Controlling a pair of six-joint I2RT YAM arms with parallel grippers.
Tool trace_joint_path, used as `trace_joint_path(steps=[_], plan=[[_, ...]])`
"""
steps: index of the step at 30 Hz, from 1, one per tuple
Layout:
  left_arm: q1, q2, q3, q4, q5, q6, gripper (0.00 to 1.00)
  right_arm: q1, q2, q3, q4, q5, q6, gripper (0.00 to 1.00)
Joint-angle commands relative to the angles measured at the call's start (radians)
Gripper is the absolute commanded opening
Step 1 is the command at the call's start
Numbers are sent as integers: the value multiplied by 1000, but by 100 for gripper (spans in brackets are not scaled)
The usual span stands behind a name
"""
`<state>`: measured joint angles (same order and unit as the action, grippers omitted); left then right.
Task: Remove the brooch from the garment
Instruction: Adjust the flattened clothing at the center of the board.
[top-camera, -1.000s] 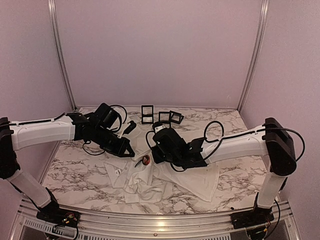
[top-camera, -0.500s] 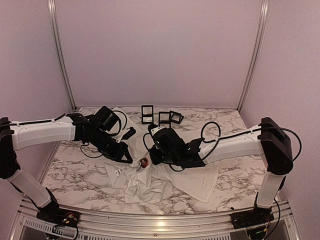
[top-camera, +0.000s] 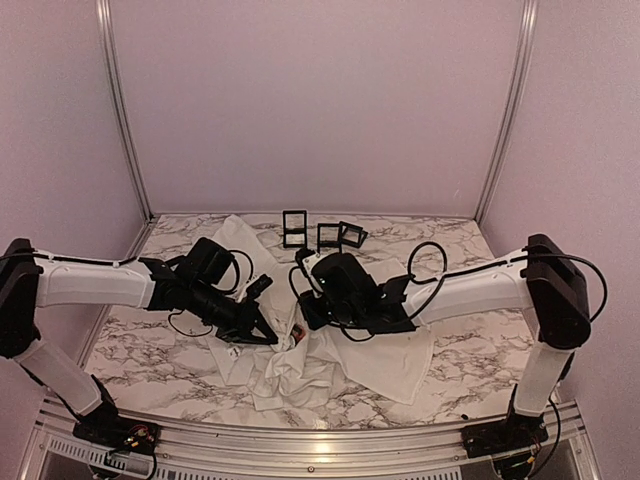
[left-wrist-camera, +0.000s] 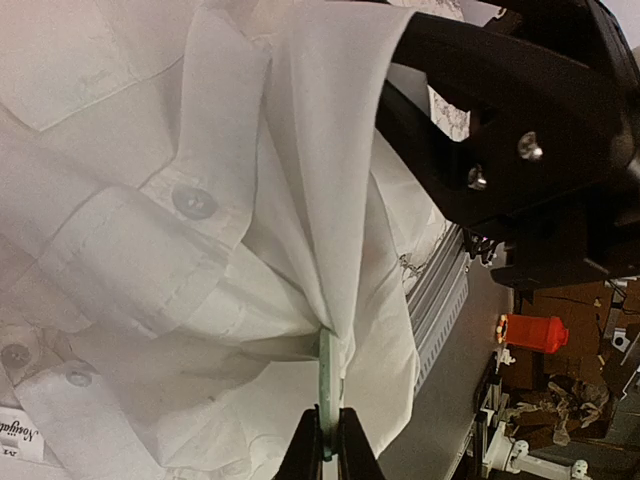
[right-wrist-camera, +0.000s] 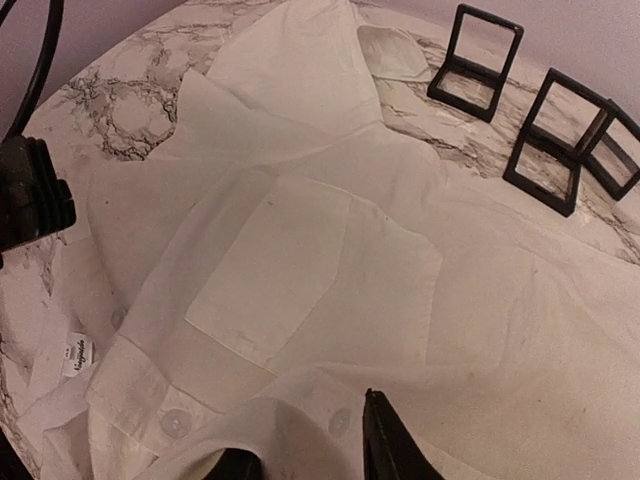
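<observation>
The garment (top-camera: 300, 372) is a white shirt, crumpled on the marble table, with its chest pocket (right-wrist-camera: 300, 265) and buttons showing. In the left wrist view the brooch (left-wrist-camera: 326, 372) shows edge-on as a thin pale disc. A fold of the garment (left-wrist-camera: 150, 200) hangs from its upper edge. My left gripper (left-wrist-camera: 330, 445) is shut on the disc's lower edge, low over the shirt's middle (top-camera: 268, 337). My right gripper (top-camera: 300, 322) is just right of it. In its wrist view the right gripper (right-wrist-camera: 310, 462) has its fingers apart, with a raised fold of cloth between and over them.
Three black open frame boxes (top-camera: 295, 228) (top-camera: 328, 236) (top-camera: 352, 235) stand at the back of the table behind the shirt. The right arm's black body (left-wrist-camera: 520, 130) is close above the left gripper. A metal rail (top-camera: 300, 445) runs along the near edge.
The left gripper has moved toward the near edge and slightly right, lower over the shirt, taking the brooch and cloth with it. The right gripper's fingers have come apart.
</observation>
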<state>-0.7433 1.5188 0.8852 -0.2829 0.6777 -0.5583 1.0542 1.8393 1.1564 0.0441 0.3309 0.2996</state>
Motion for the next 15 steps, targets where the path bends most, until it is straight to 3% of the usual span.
trace_joint_path(steps=[1, 12, 15], plan=[[-4, -55, -83, 332, 26, -196, 0, -18, -102, -10, -31, -35, 22, 37], [-19, -98, -168, 563, -135, -272, 0, -20, -288, -81, -120, -174, 174, 57], [-19, -102, -172, 579, -140, -275, 0, -20, -318, -77, -153, -191, 201, 58]])
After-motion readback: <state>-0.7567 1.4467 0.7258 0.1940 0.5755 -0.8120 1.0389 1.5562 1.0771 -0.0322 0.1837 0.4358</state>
